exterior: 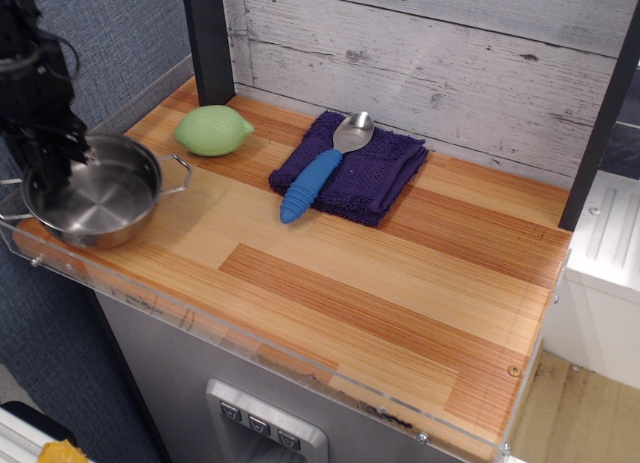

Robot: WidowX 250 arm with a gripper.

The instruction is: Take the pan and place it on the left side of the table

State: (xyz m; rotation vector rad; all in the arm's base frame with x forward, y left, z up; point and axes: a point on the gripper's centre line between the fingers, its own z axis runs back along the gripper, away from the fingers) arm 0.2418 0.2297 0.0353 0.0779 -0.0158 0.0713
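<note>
The pan (100, 198), a shallow shiny steel pot with two wire loop handles, is at the front left corner of the table (350, 273), low over the wood or resting on it; I cannot tell which. My black gripper (52, 171) comes down from the upper left and is shut on the pan's back left rim. One handle points right, the other left past the table edge.
A green lemon (212, 129) lies just behind the pan. A blue-handled metal spoon (318, 175) lies on a folded purple cloth (385, 173) at the back middle. A black post (208, 38) stands at the back left. Clear acrylic (250, 341) edges the front.
</note>
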